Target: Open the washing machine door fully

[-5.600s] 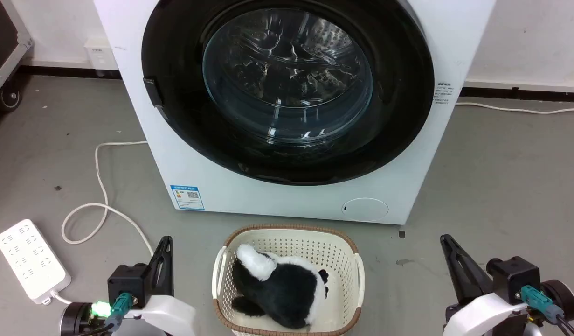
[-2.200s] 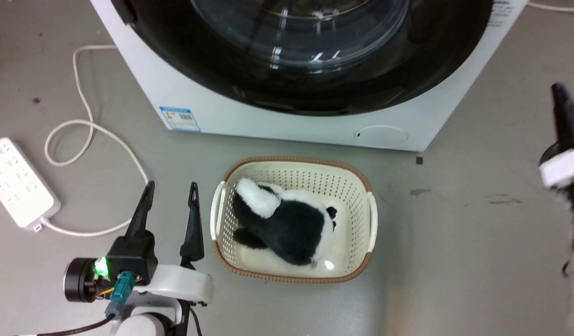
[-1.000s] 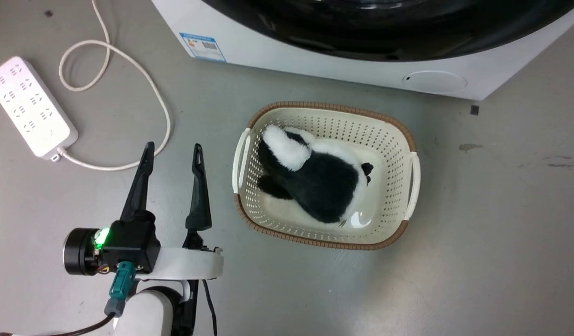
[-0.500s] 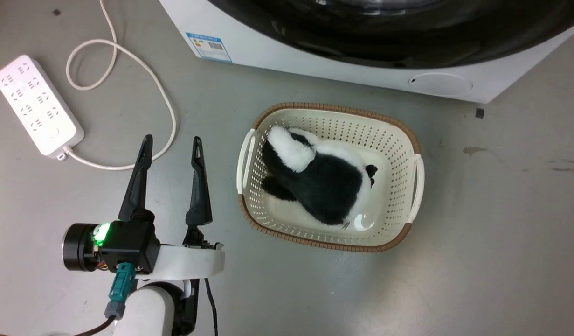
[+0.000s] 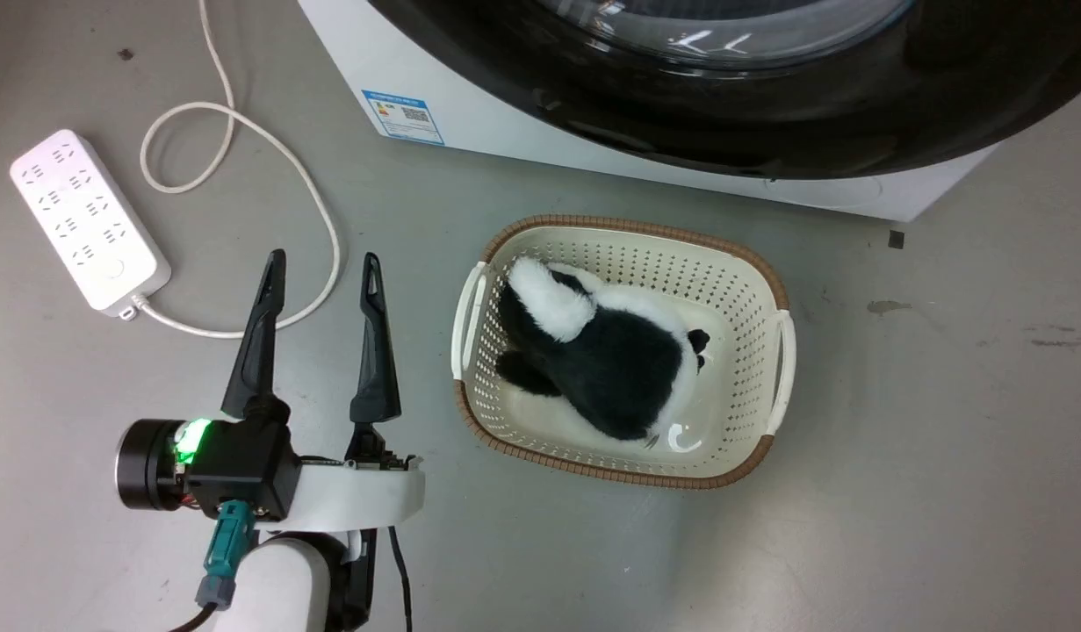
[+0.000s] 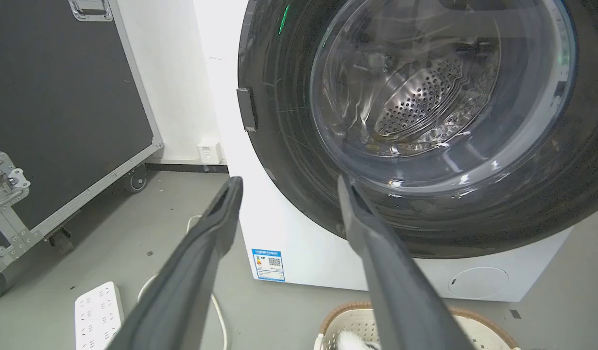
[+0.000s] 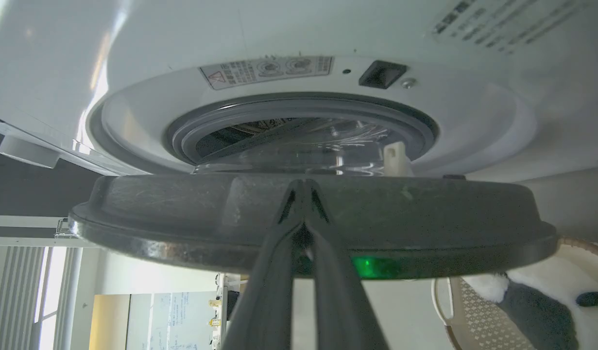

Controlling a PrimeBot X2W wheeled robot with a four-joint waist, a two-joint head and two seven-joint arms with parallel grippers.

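A big shiny black washing machine door (image 5: 768, 114) ran across the top, and on the right it stuck out past the white washing machine (image 5: 505, 132). A small blue sticker (image 5: 402, 116) sat on the white front. On the grey floor (image 5: 900, 439) just in front stood a cream basket (image 5: 628, 224) with a brown rim. A black and white soft toy (image 5: 610, 364) lay inside it. The left end effector (image 5: 323, 257) was just beside the basket, its two dark fingers spread apart and pointing up. A green light (image 5: 191, 436) glowed near its base. A white power strip (image 5: 88, 221) lay further left, with a white cord (image 5: 320, 202) looping away from it.
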